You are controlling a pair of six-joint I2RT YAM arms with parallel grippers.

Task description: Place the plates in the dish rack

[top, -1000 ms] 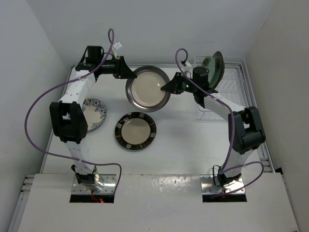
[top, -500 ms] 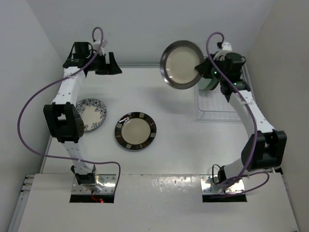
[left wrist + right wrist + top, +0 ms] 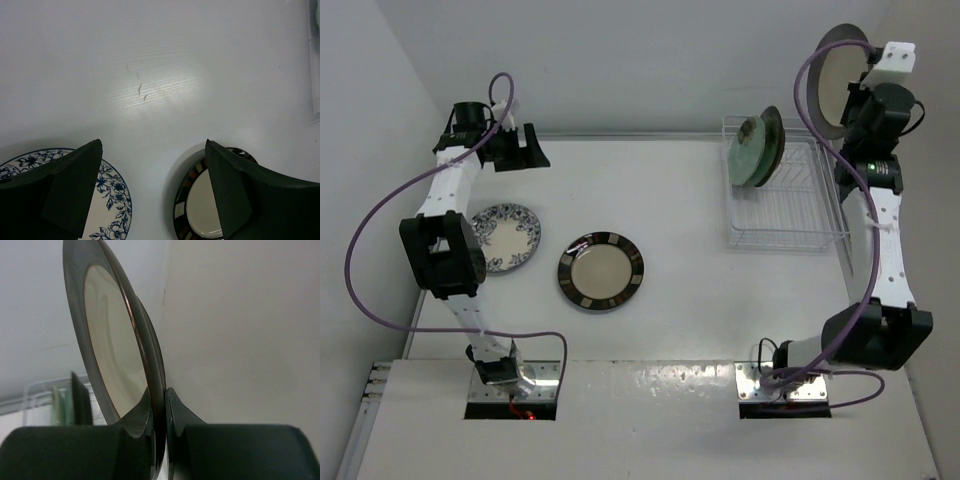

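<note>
My right gripper (image 3: 861, 93) is shut on the rim of a cream plate with a dark rim (image 3: 835, 78), held on edge high above the far right side of the white wire dish rack (image 3: 785, 243). The right wrist view shows that plate (image 3: 107, 345) pinched between the fingers of the right gripper (image 3: 159, 405). Two green plates (image 3: 757, 150) stand upright at the rack's far left end. A brown-striped plate (image 3: 601, 271) and a white-blue floral plate (image 3: 506, 236) lie flat on the table. My left gripper (image 3: 531, 151) hangs open and empty at the far left, above those plates (image 3: 197, 212), (image 3: 114, 200).
The white walls stand close behind the rack and on its right, near the raised plate. The rack's front rows of rods (image 3: 790, 205) hold nothing. The left arm's purple cable loops out past the table's left edge.
The left gripper let go of the cream plate, opened and drew back to the left. The right arm swung the plate from mid-table up and right, high over the rack.
</note>
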